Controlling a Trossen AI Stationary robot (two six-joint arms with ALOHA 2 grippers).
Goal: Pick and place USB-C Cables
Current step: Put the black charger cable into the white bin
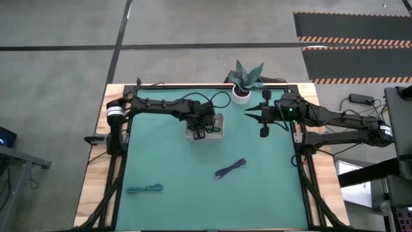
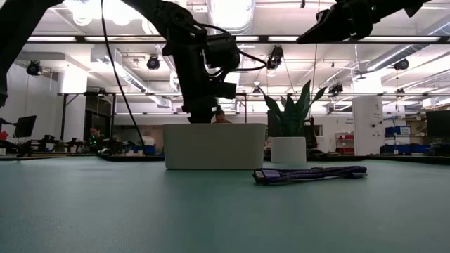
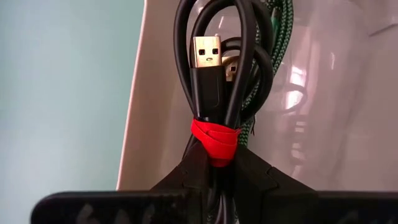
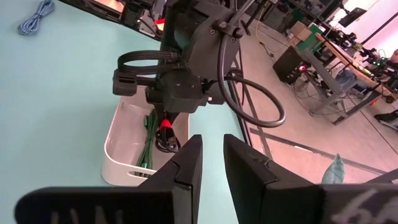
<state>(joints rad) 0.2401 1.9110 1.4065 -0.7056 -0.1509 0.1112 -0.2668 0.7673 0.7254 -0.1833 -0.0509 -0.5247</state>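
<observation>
My left gripper [image 3: 219, 169] points down into the white tray [image 1: 219, 118], shut on the red-and-black cable bundle [image 3: 219, 74]. The dark green cable [image 4: 148, 142] lies inside the tray beside it. On the green mat, the purple cable [image 1: 230, 169] lies nearer the table's near edge and the teal cable [image 1: 144, 189] near the near left corner. My right gripper [image 4: 212, 163] hovers raised to the right of the tray, its fingers a narrow gap apart and holding nothing. My left gripper pinches the red-and-black bundle between its two fingers at the red tie band [image 3: 216, 140], which wraps the black loops. The fingers come from above, pointing down into the tray. The loops and a gold-faced plug [image 3: 207, 53] reach beyond the fingertips; whether they touch the tray floor is hidden.
A potted plant in a white pot [image 1: 242, 95] stands at the far edge, just beyond the tray and close to my right gripper. The tray wall [image 2: 214, 146] hides its contents in the low view. Open mat lies around the purple and teal cables.
</observation>
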